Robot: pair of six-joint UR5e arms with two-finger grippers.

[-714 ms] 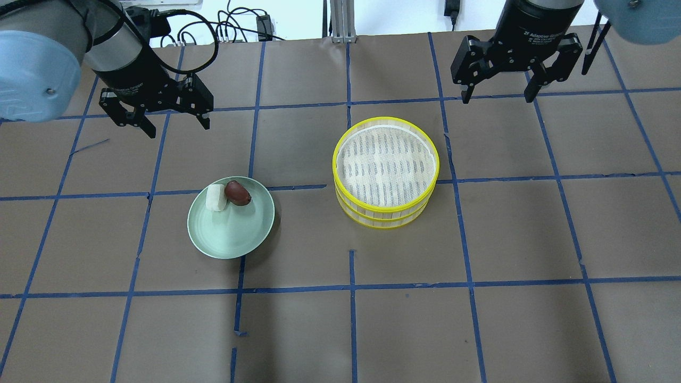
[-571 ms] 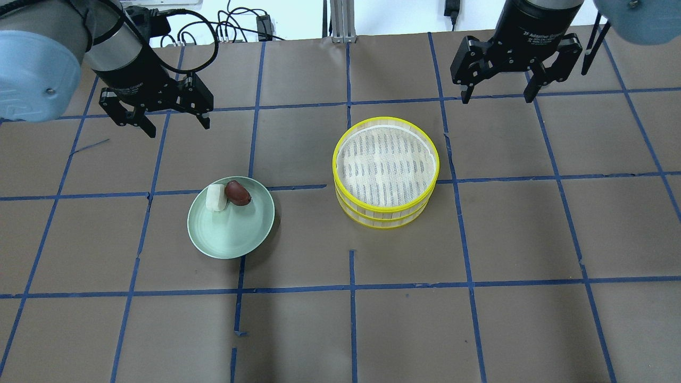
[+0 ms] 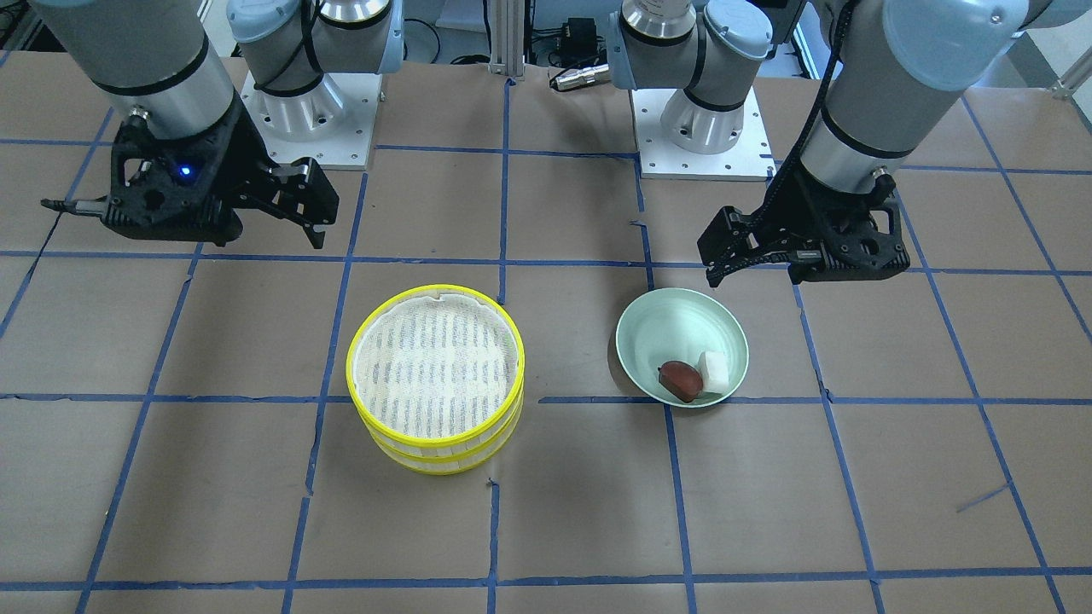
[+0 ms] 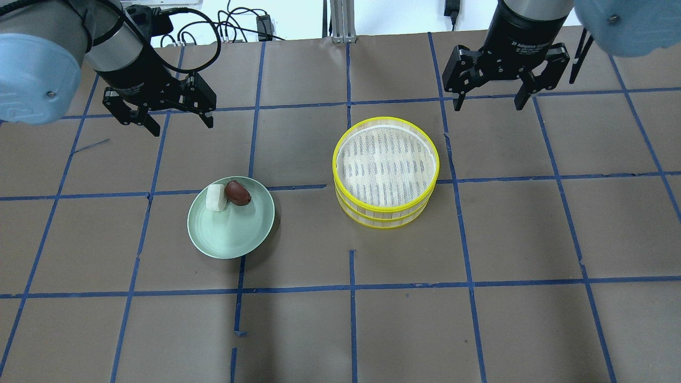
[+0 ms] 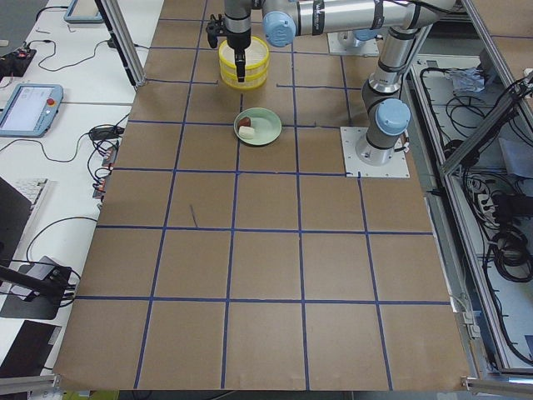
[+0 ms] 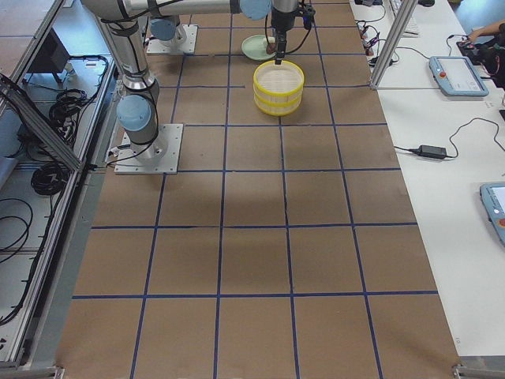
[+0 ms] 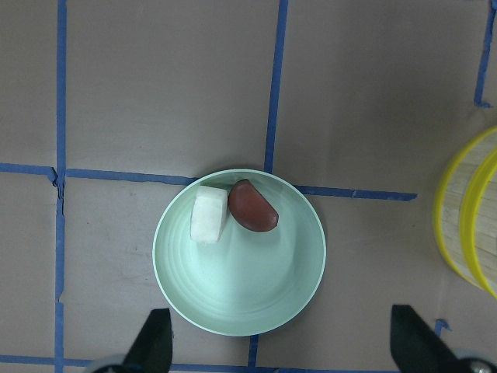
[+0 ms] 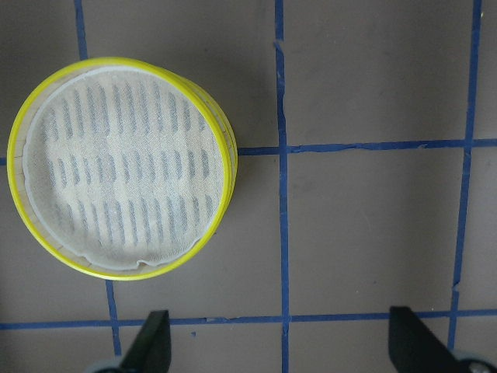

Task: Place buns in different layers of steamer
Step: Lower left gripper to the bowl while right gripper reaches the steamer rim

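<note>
A white blocky bun (image 4: 215,197) and a reddish-brown bun (image 4: 237,192) lie side by side in a pale green bowl (image 4: 229,234). The steamer (image 4: 384,211), two stacked yellow-rimmed trays with a bare white mesh liner on top, stands right of the bowl. My left gripper (image 4: 182,126) is open and empty, hovering behind the bowl. In the left wrist view the white bun (image 7: 209,214) and the brown bun (image 7: 253,207) lie ahead of its fingertips (image 7: 151,342). My right gripper (image 4: 488,105) is open and empty, behind and right of the steamer, which also shows in the right wrist view (image 8: 225,167).
The table is covered in brown paper with a blue tape grid. The arm bases (image 3: 299,111) stand at the robot's side of the table. Cables lie beyond the table's far edge (image 4: 234,26).
My right gripper has shifted a little to the left, toward the steamer. My left gripper has shifted slightly to the right. Both stay open; buns, bowl and steamer have not moved.
</note>
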